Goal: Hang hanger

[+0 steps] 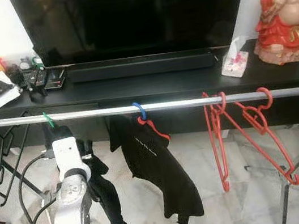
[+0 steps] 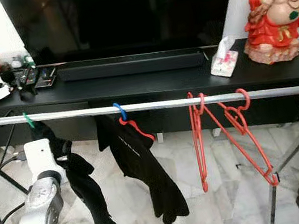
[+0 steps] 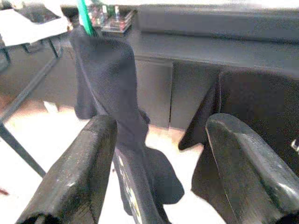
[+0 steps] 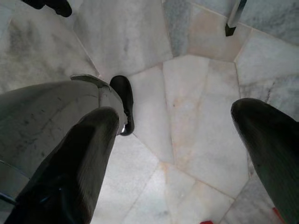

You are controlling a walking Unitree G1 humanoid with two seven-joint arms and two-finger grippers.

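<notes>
Your left end effector (image 3: 159, 154) is spread wide and holds nothing, raised just below the metal rail (image 1: 171, 104) in front of a dark garment (image 3: 112, 102) hanging from a green hanger (image 1: 48, 119). Your right end effector (image 4: 180, 154) also gapes wide, pointing down at the marble floor (image 4: 196, 116). Two empty red hangers (image 1: 239, 131) hang on the rail toward your right, and a blue hanger (image 1: 139, 111) carries black clothing (image 1: 159, 168) mid-rail.
</notes>
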